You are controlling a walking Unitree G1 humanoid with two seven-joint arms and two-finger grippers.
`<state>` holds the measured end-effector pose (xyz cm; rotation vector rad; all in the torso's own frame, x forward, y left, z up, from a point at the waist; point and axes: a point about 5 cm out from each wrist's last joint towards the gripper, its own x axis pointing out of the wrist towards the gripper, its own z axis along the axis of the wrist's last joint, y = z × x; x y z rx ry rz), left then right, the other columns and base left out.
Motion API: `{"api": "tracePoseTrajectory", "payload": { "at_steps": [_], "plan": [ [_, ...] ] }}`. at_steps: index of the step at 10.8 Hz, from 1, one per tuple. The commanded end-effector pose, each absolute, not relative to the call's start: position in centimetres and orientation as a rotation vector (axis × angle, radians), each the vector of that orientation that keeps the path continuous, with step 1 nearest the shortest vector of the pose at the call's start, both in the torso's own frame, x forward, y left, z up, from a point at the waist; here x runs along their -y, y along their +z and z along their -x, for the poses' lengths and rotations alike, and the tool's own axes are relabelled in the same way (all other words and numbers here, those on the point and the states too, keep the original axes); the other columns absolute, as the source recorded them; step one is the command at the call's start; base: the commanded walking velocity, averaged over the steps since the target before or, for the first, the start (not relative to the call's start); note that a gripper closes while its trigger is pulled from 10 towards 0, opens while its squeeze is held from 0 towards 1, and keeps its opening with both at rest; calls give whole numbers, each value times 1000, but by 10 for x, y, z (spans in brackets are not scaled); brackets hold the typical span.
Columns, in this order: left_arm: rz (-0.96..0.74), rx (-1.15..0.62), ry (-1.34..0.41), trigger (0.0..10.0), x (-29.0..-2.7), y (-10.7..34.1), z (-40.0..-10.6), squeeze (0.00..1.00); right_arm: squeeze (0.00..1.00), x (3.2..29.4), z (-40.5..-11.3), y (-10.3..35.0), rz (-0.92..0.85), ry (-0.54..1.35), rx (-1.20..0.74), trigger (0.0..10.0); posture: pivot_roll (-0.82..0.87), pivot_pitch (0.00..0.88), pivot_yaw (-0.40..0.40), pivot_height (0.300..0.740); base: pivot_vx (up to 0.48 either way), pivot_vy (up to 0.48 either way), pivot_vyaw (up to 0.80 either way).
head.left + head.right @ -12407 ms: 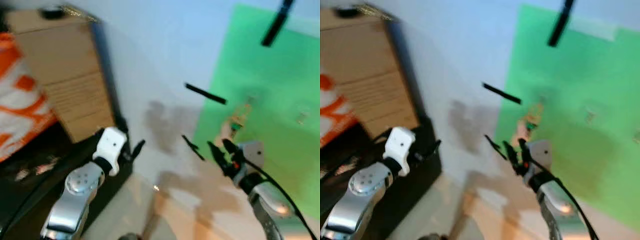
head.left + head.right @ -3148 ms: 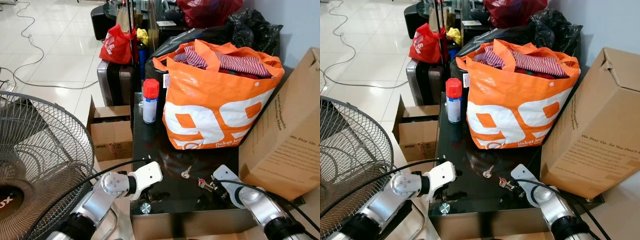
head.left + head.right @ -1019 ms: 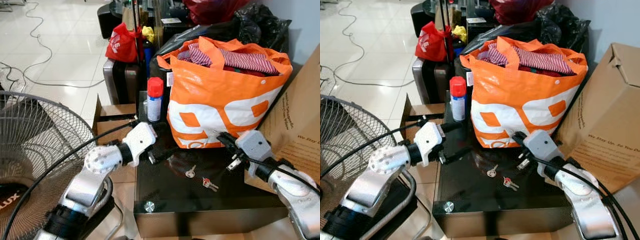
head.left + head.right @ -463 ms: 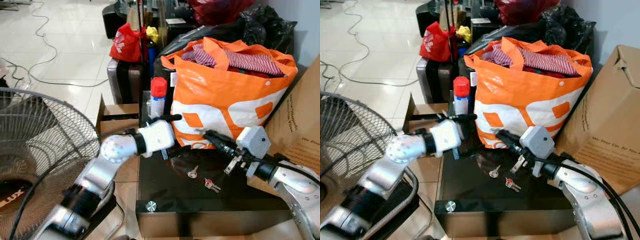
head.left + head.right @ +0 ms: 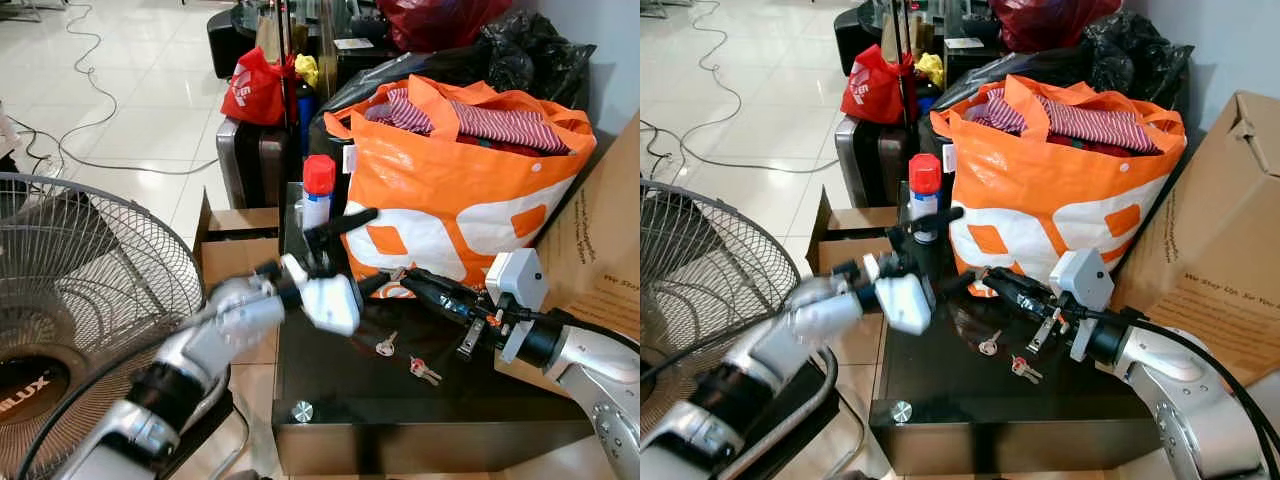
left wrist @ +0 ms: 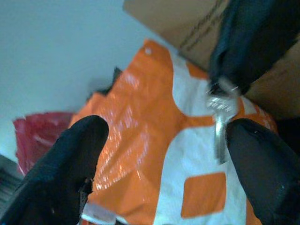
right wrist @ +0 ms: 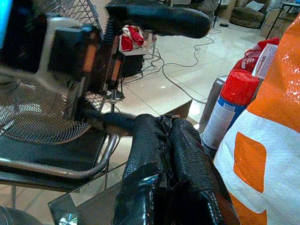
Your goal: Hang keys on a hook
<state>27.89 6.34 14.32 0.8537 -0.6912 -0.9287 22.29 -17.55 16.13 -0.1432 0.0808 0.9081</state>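
Note:
My right gripper (image 5: 410,279) reaches left over the black table (image 5: 340,405), fingers pressed shut. In the left wrist view a small silver key (image 6: 218,123) hangs from its tips. My left gripper (image 5: 380,246) is open just in front of the orange bag (image 5: 450,190). Its lower finger (image 5: 372,284) almost touches the right gripper's tip. Two more keys lie on the table below: a silver key (image 5: 385,345) and a red-headed key (image 5: 423,371).
A red-capped spray can (image 5: 317,190) stands at the table's back left. A big cardboard box (image 5: 605,250) is on the right and a standing fan (image 5: 90,270) on the left. A small carton (image 5: 225,250) sits on the floor.
My left arm has swung right and up across the table, bringing its open gripper to the right gripper's tip. The right gripper has also moved, and closed.

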Motion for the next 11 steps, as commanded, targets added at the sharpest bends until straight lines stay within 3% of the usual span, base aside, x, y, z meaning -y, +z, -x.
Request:
{"api": "tracePoseTrajectory", "payload": {
  "at_steps": [1, 4, 5, 6, 7, 8, 10, 11],
  "plan": [
    [-865, 736, -911, 10000, -66, 143, -277, 0, 0, 178, -222, 165, 152, 920, -84, 0, -158, 0, -21, 740, 0, 0, 0],
    [-608, 577, -791, 10000, -88, 123, -273, 0, 0, 174, -225, 167, 174, 938, -84, 0, -155, 0, -13, 740, 0, 0, 0],
    [-587, 542, -830, 10000, -89, 120, -274, 0, 0, 174, -226, 168, 173, 933, -80, 0, -150, 0, -17, 740, 0, 0, 0],
    [-593, 555, -864, 4000, -86, 121, -274, 0, 0, 173, -228, 169, 175, 930, -75, 0, -154, 0, -15, 740, 0, 0, 0],
    [-598, 565, -901, 2118, -82, 123, -275, 0, 0, 173, -228, 171, 177, 923, -75, 0, -158, 0, -10, 740, 0, 0, 0],
    [-586, 557, -924, 3882, -80, 124, -278, 0, 0, 174, -227, 171, 175, 919, -75, 0, -164, 0, -4, 740, 0, 0, 0],
    [-583, 551, -969, 941, -75, 124, -281, 0, 0, 174, -225, 173, 175, 916, -73, 0, -183, 0, 10, 740, 0, 0, 0],
    [-584, 559, -982, 0, -73, 126, -284, 0, 0, 173, -225, 174, 176, 913, -70, 0, -192, 0, 20, 740, 0, 0, 0]
  ]
}}
